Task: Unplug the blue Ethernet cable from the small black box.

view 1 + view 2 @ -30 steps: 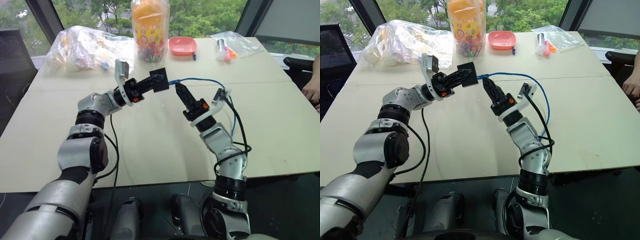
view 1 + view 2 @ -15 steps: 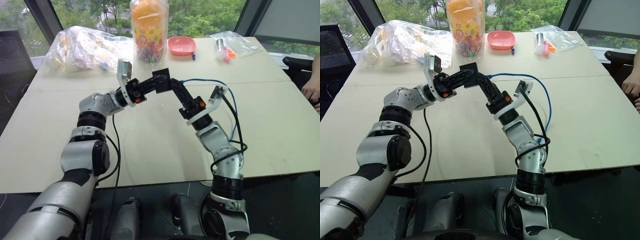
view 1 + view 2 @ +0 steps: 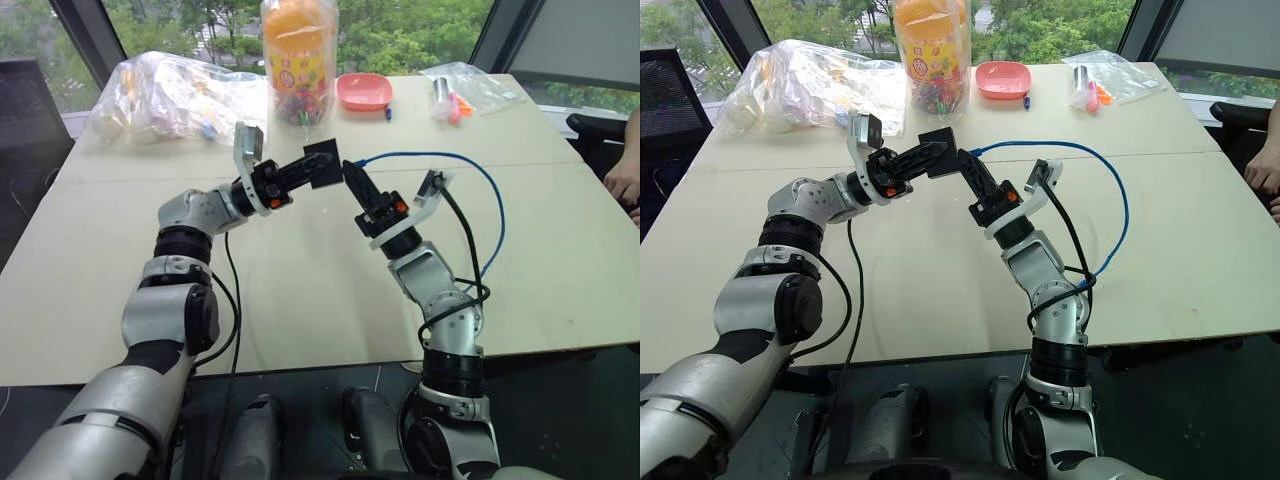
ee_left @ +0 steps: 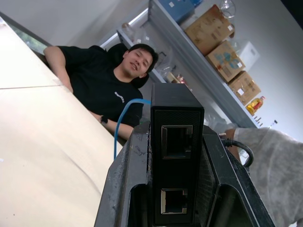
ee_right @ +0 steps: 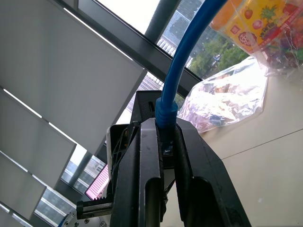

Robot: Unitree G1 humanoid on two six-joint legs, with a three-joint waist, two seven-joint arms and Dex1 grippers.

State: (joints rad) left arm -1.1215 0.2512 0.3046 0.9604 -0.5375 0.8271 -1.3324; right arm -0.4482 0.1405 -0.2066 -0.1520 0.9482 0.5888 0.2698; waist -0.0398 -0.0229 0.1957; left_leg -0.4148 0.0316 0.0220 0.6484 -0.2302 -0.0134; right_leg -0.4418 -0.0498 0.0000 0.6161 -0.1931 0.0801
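Observation:
The small black box [image 3: 322,162] is held above the table, my left gripper [image 3: 310,172] shut on it. In the left wrist view the box [image 4: 176,118] sits between the fingers [image 4: 125,175] and both of its ports stand empty. My right gripper [image 3: 350,174] is just right of the box, shut on the plug end of the blue Ethernet cable [image 3: 470,165]. From there the cable arcs wide to the right and drops behind my right arm. The right wrist view shows the cable [image 5: 176,71] rising from between the shut fingers [image 5: 142,156].
A tall jar of coloured sweets [image 3: 299,60], a pink dish [image 3: 363,91], a big clear plastic bag [image 3: 170,95] and a small bag of items [image 3: 460,88] line the far side of the beige table [image 3: 300,300]. A person's hand [image 3: 625,178] rests at the right edge.
My right gripper, open and apart from the box a second ago, reached in against it and has shut on the cable's end. The cable's arc has swung wider to the right.

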